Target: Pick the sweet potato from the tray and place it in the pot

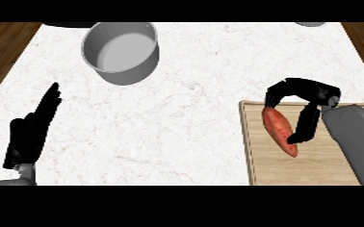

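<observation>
The sweet potato (pixel 279 129) is at the near right, lying lengthwise over the left part of the wooden tray (pixel 321 167), its far end under the fingers of the right hand (pixel 314 94). That hand is closed on it: the fingers curl down over the far end and the thumb reaches along its right side, touching it. I cannot tell whether the sweet potato rests on the tray or is raised off it. The grey right forearm (pixel 348 137) comes in from the right edge. The grey pot (pixel 135 74) stands far left of centre on the white marble counter (pixel 177 120), well apart from the tray. The left hand (pixel 28 134) rests open at the near left edge, fingers straight and pointing away
</observation>
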### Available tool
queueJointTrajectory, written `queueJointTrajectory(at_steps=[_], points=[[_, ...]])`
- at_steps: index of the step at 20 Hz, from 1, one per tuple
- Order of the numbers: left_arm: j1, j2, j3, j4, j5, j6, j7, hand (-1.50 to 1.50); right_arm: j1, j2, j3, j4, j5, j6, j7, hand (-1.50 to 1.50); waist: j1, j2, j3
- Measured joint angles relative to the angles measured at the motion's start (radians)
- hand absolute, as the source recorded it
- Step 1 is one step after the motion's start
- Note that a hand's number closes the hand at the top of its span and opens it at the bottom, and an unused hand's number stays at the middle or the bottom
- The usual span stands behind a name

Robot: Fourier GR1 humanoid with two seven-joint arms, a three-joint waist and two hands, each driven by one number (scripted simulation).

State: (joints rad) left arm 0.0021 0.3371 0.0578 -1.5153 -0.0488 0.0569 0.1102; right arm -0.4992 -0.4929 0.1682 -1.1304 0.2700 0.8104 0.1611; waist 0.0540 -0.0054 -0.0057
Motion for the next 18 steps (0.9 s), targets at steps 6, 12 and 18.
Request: queueJointTrajectory(at_steps=[6, 12, 18], points=[[-0.045, -0.01, -0.049, 0.0, -0.009, -0.032, 0.001, 0.0, -0.223, 0.125, 0.291, -0.253, 0.104, 0.102, -0.192, 1.5, 0.115, 0.009, 0.006], [-0.061, -0.012, -0.039, 0.01, -0.011, -0.021, 0.01, 0.0, -0.348, 0.165, 0.479, -0.383, 0.268, -0.041, -0.423, 1.5, 0.075, 0.023, 0.009], [-0.038, -0.017, -0.024, -0.004, -0.02, 0.006, 0.021, 0.0, -0.376, 0.17, 0.413, -0.35, 0.353, -0.341, -0.654, 1.5, 0.019, 0.021, 0.009]])
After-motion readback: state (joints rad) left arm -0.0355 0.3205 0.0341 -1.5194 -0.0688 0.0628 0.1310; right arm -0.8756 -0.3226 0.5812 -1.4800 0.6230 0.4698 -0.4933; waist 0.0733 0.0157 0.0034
